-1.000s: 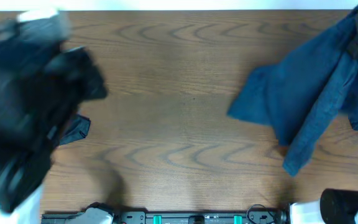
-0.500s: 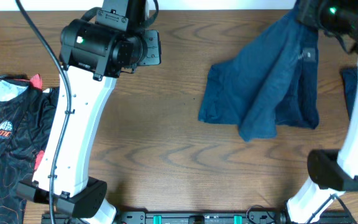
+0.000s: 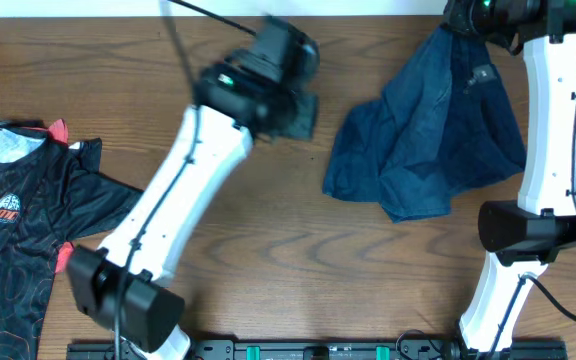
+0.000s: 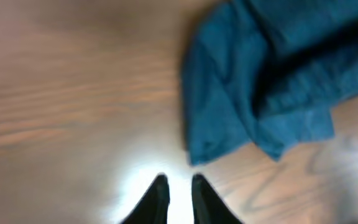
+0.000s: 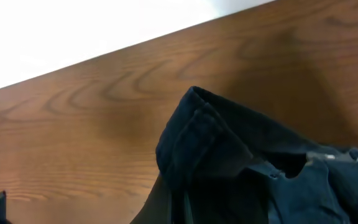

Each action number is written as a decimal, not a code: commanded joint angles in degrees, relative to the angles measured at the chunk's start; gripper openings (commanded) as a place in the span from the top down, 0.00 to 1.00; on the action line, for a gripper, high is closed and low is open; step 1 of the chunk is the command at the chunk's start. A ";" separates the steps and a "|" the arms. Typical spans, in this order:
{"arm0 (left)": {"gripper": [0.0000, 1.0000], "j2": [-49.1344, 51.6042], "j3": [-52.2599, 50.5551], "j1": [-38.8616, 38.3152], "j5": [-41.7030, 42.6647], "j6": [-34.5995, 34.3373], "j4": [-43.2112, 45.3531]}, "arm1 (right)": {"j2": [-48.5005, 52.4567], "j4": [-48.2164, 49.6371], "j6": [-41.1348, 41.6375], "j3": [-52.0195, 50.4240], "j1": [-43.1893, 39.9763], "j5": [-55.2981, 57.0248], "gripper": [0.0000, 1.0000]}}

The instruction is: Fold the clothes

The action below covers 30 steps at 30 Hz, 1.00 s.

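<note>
Blue clothes (image 3: 428, 140) stretch diagonally from the clamped right fingers (image 3: 460, 22) toward lower-left; left fingers (image 4: 157, 200) narrowly parted, empty.

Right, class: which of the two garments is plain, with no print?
The crumpled blue garment; the flat black shirt carries an orange line print.

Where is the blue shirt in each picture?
Overhead: blue shirt at upper right, bunched.
Left wrist: blue shirt fills upper right.
Right wrist: blue shirt at bottom right, close up.
Shared landmark: brown wooden table under it everywhere.
</note>
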 commanded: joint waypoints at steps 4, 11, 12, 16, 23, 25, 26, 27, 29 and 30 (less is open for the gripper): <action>0.71 0.44 -14.86 -7.76 7.41 2.27 13.40 | -0.70 -0.04 0.72 0.76 -2.01 -1.38 0.99; 0.65 0.44 -18.08 -13.79 7.58 2.51 18.78 | -2.60 1.62 -2.93 0.87 -7.89 -10.05 0.99; 0.63 0.44 -18.10 -14.29 7.58 2.51 19.26 | -3.39 2.43 -2.99 0.90 -8.55 -11.63 0.99; 0.59 0.44 -18.10 -15.74 7.58 2.51 20.98 | -6.84 5.35 -3.10 0.92 -9.68 -14.86 0.99; 0.43 1.42 -18.51 -17.25 8.52 2.71 26.82 | -11.93 6.16 -3.06 0.92 -9.44 -14.86 0.99; 0.37 2.45 -18.53 -17.62 9.40 2.71 29.22 | -12.44 5.97 -2.73 0.92 -9.46 -15.02 0.99; 0.35 3.15 -18.53 -17.77 9.81 2.71 30.60 | -12.61 5.86 -2.67 0.92 -9.46 -15.61 0.99; 0.32 4.04 -18.53 -17.99 10.19 2.69 31.95 | -12.63 5.73 -2.67 0.92 -9.49 -16.65 0.99; 0.30 5.73 -18.51 -18.32 10.29 2.67 34.01 | -12.63 5.44 -2.64 0.92 -9.46 -17.97 0.99; 0.29 6.80 -18.51 -18.47 10.40 2.47 34.93 | -12.63 5.16 -2.64 0.92 -9.44 -18.21 0.99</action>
